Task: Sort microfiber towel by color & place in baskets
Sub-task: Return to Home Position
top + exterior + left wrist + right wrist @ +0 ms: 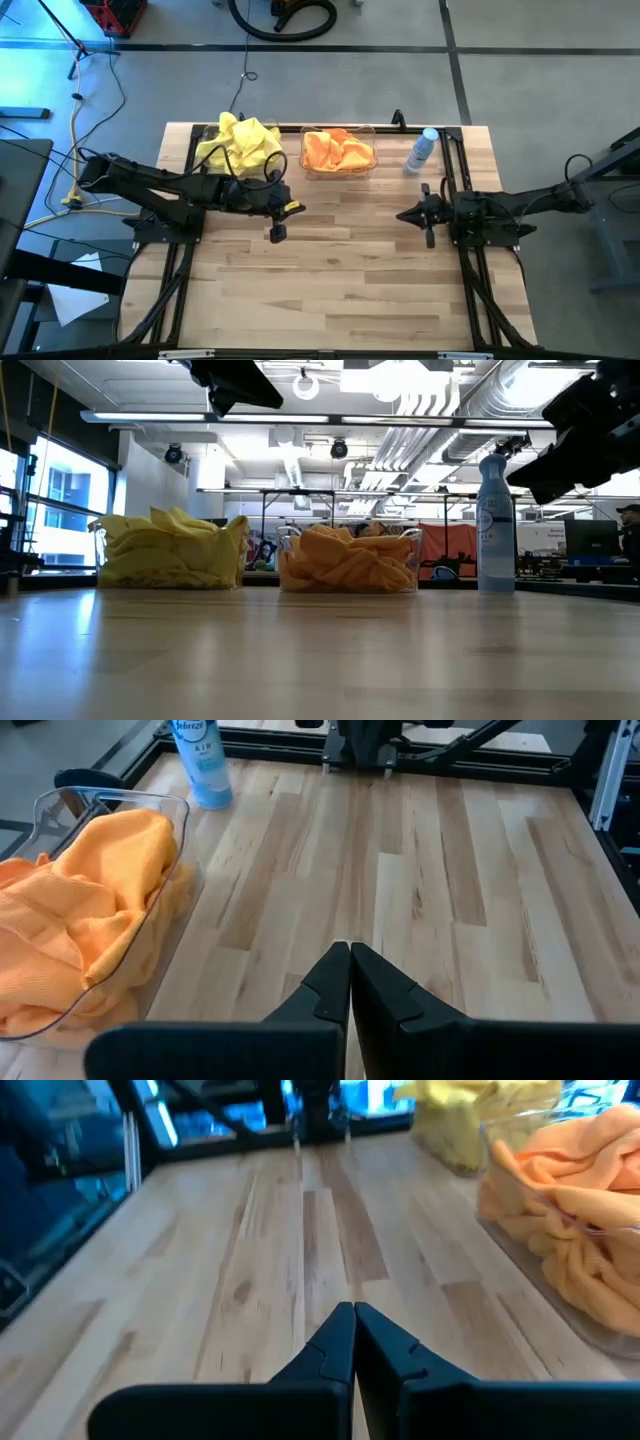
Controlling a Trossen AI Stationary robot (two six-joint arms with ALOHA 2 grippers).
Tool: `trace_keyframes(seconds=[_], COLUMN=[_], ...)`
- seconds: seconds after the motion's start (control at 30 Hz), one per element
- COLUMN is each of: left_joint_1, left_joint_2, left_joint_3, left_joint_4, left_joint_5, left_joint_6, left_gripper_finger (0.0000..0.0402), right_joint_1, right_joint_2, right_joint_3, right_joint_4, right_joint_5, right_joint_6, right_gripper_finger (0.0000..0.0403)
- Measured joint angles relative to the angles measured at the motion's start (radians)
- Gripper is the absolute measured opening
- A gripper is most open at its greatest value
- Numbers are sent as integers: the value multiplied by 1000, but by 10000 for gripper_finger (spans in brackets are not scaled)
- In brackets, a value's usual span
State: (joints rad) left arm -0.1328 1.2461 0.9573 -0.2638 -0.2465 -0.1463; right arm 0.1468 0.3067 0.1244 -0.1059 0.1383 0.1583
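Note:
Yellow towels [240, 143] fill the left clear basket [168, 550] at the table's far edge, heaped above its rim. Orange towels [338, 150] fill the right clear basket [372, 163], also seen in the left wrist view [85, 910] and right wrist view [570, 1230]. My left gripper [349, 952] is shut and empty, hovering over bare wood near the yellow basket [276, 232]. My right gripper [354, 1312] is shut and empty, over the table's right half [408, 214].
A pale spray bottle with a blue top [422, 150] stands upright right of the orange basket [496, 525]. Black frame rails [455, 180] run along the table's sides. Bare wood [350, 270] spreads across the middle and near part.

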Motion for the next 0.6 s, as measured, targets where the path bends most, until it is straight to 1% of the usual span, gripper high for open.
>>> trace_keyframes(seconds=[0.17, 0.3, 0.43, 0.47, 0.6], left_joint_1=[0, 0, 0, 0, 0], left_joint_2=[0, 0, 0, 0, -1], left_joint_3=[0, 0, 0, 0, -1], left_joint_4=[0, 0, 0, 0, 0], left_joint_5=[-4, -4, -4, -4, -4], left_joint_6=[0, 0, 0, 0, 7], left_gripper_finger=[0, 0, 0, 0, 0], right_joint_1=[-37, -55, -62, -62, -62], right_joint_2=[-126, -209, -289, -305, -302], right_joint_3=[-74, -83, -83, -83, -82], right_joint_4=[32, 67, 54, 54, 59], right_joint_5=[11, 10, 0, -5, -9], right_joint_6=[22, -7, -12, -21, -28], right_gripper_finger=[0, 0, 0, 0, 0])
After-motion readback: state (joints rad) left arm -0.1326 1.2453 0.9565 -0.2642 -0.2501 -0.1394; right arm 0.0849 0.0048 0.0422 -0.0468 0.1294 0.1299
